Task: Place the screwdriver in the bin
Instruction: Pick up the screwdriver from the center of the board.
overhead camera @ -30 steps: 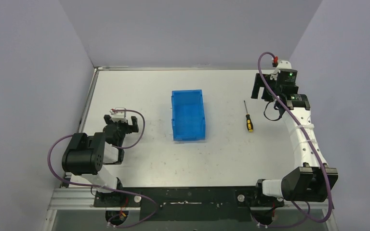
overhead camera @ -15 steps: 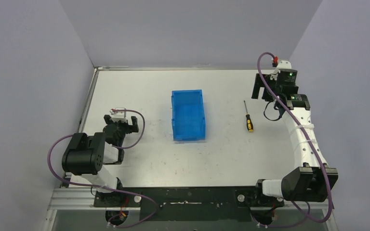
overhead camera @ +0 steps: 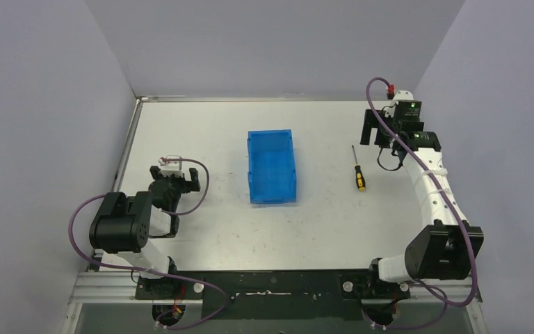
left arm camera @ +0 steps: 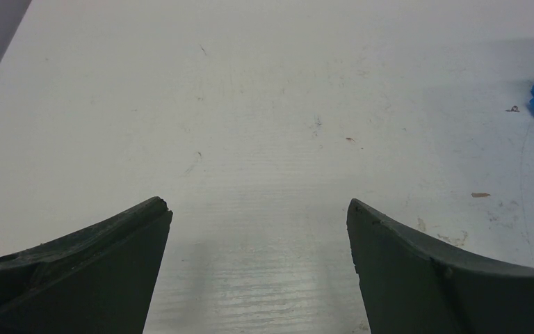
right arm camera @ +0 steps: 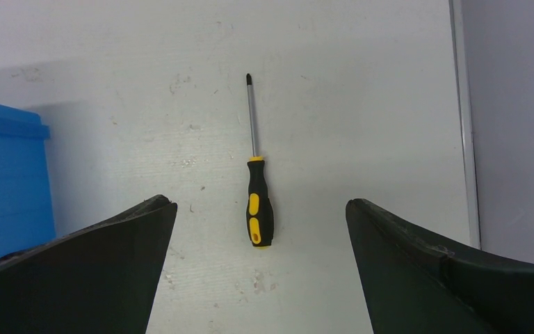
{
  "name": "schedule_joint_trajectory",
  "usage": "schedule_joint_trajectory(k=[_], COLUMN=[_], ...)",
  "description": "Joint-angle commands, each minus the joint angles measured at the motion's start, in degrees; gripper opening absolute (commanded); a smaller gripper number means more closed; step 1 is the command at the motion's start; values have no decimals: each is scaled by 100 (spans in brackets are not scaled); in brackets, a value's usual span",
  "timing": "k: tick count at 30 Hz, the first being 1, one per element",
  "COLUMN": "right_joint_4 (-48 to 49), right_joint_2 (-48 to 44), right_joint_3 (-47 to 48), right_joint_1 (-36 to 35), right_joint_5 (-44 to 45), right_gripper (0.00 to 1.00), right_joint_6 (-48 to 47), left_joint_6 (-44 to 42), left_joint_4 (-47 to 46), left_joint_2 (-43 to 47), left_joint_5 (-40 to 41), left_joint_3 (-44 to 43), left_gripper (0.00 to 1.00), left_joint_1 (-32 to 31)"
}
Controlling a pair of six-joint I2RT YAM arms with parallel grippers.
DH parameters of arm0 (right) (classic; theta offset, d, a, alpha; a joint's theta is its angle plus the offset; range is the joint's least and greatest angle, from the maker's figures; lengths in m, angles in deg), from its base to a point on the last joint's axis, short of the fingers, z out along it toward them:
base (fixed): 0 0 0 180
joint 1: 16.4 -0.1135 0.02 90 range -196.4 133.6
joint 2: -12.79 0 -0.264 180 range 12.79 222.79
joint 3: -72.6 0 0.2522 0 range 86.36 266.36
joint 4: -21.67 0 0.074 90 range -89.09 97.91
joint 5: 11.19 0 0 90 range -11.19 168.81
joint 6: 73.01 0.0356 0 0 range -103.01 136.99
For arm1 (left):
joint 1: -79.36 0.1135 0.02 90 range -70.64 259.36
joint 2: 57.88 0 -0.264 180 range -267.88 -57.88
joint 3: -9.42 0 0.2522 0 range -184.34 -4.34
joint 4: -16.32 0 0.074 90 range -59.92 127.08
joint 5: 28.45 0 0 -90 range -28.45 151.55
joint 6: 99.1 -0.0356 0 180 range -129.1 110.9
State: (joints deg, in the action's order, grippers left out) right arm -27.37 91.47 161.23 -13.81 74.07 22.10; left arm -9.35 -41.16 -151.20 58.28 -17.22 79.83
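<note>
The screwdriver (overhead camera: 357,170) is lying on the desk (overhead camera: 215,229) at three o'clock of the bin (overhead camera: 272,167). The right pincer (overhead camera: 370,129) is hovering near it, jaws apart, and the left pincer (left arm camera: 257,209) is gaping too.

No writing, label, brand, number or sign is legible anywhere in these views.

I'm looking into a robotics lab test cell: a scuffed white tabletop (overhead camera: 320,223) boxed by plain lilac-grey panels (overhead camera: 271,42) on three sides, with a left arm (overhead camera: 122,226) and a right arm (overhead camera: 434,191) mounted at its near edge by an aluminium rail (overhead camera: 104,289) (purple cables (overhead camera: 70,223) looping off both).
</note>
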Motion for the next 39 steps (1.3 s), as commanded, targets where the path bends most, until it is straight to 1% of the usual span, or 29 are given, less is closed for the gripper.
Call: schedule_joint_trajectory(k=[1,13,26,34,39], right_joint_4=[-13,-329,164,49,-46], right_joint_2=[233,1115,1821,2372,2661], right_joint_3=[37,15,-672,-380,-219], right_joint_1=[-17,-13,-19,-21,-16], right_joint_5=[27,-180,-199,-205,-172], right_gripper=[100,100,98,92,91], right_joint_6=[-36,-27,-70,-132,-139], left_joint_6=[-5,-8,-9,-6,-9], left_joint_4=[-74,-78,-74,-80,-74], left_joint_2=[87,84,85,82,90], left_joint_5=[6,8,11,14,13], left_joint_3=[-47,-47,-47,-50,-47], left_gripper=[97,97,97,97,97], left_joint_1=[-3,-3,-3,-4,-3])
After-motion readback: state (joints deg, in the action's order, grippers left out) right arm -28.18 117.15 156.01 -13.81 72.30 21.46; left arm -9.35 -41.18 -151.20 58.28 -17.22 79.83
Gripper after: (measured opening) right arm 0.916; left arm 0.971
